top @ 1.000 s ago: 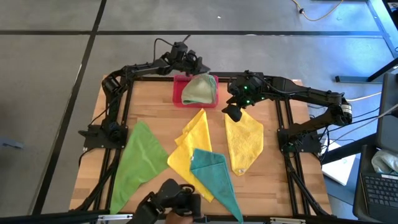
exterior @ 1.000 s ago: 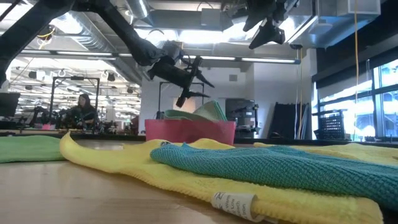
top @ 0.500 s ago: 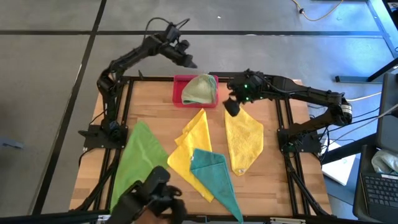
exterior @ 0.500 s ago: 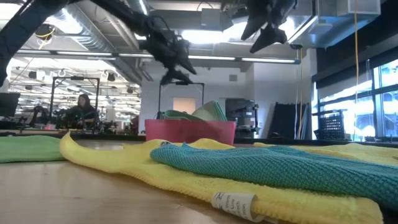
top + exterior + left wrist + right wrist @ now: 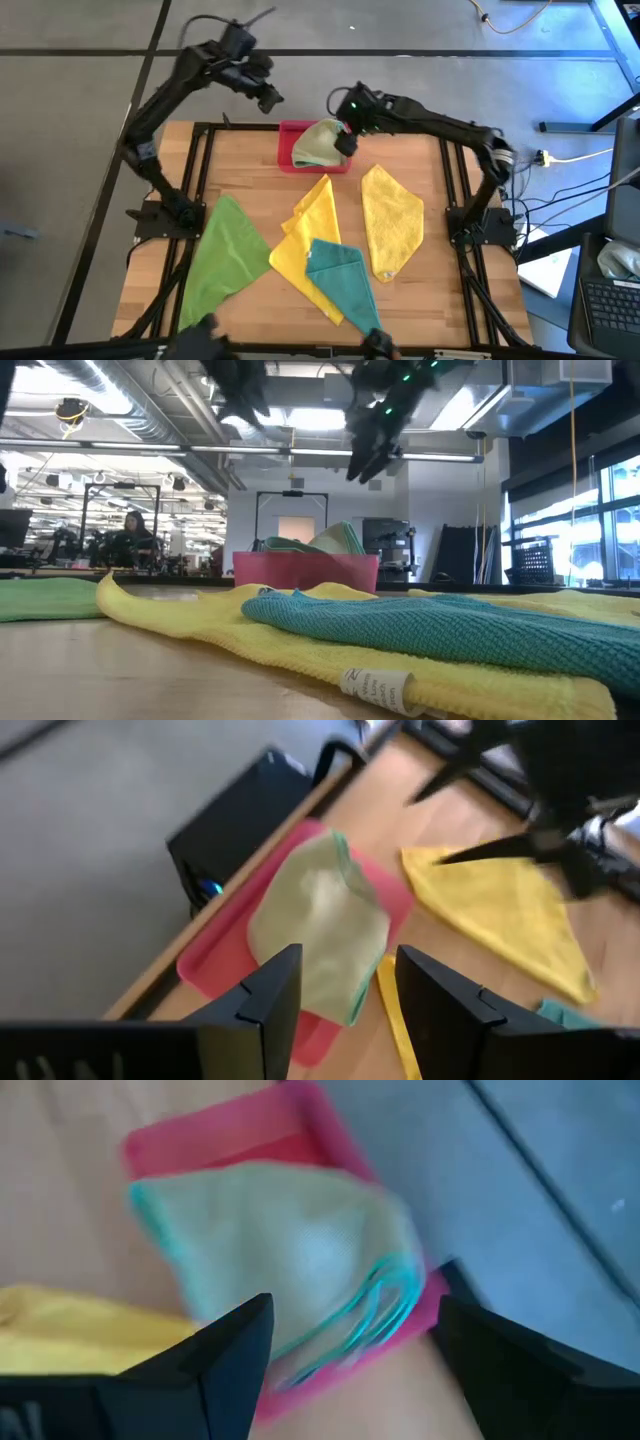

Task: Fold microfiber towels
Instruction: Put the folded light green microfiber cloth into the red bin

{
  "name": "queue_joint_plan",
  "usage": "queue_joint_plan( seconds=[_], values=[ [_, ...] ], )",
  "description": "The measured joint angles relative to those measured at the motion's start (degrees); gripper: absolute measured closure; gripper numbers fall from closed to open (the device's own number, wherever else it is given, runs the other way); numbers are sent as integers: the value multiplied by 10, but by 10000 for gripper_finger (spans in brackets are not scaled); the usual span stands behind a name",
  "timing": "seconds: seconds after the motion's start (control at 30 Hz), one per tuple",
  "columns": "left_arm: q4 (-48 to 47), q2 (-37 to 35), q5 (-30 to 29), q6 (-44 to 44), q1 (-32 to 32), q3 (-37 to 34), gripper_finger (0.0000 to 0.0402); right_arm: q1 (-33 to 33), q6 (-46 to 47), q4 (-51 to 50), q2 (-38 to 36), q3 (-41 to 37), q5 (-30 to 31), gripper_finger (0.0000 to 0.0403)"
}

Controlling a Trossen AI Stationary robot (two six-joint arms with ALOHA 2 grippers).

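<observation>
The right gripper (image 5: 345,143) hangs with its jaws spread wide and empty just above the pale olive towel (image 5: 318,143), which lies folded in the pink tray (image 5: 287,160) at the far edge of the desk (image 5: 450,290); the right wrist view looks down between the two dark fingers (image 5: 215,1355) onto that towel (image 5: 290,1250) and the tray's rim (image 5: 210,1140). The left gripper (image 5: 270,98) is lifted off beyond the desk's far edge, over the grey floor (image 5: 80,100), its jaws parted and holding nothing; its wrist view shows the olive towel (image 5: 320,920) in the tray (image 5: 215,965) from a distance, beside a yellow towel (image 5: 495,910). On the desk, that yellow towel (image 5: 392,228) lies flat on the right side, a second yellow towel (image 5: 310,235) lies near the middle with the teal towel (image 5: 345,285) overlapping its near end, and the bright green towel (image 5: 222,255) lies spread on the left. In the low view the teal towel (image 5: 440,625) rests on the yellow one (image 5: 200,620), with the tray (image 5: 305,572) behind them and a person (image 5: 130,532) far off in the room.
</observation>
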Motion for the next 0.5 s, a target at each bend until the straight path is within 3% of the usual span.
queue_joint_plan(
  seconds=[0.3,0.5],
  values=[
    [-13,-109,-73,-50,-43,0,248,-32,-53,6,144,147,-28,111],
    [-15,-143,-84,-67,-63,0,248,-33,-42,-68,215,191,-8,80]
  ],
)
